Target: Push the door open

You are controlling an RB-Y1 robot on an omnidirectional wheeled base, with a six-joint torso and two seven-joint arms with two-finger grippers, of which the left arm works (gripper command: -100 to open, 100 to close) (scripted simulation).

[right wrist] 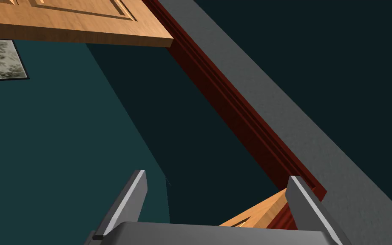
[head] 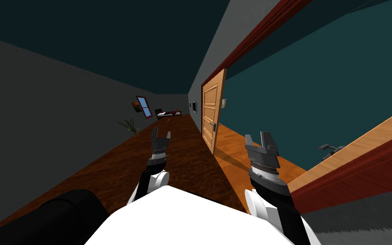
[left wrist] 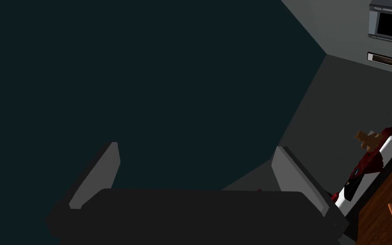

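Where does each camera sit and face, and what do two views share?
Head: on the head, facing down a hallway past the door; left gripper, right gripper show.
Left wrist: on that hand; open fingers show, bed beyond one.
Right wrist: on that hand, facing the door's top, red frame; open fingers show.
Shared: head and right wrist, the door.

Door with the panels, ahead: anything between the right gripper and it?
Nothing visible. Only wooden floor lies between the open right gripper and the panelled door, which stands ajar and apart from the gripper.
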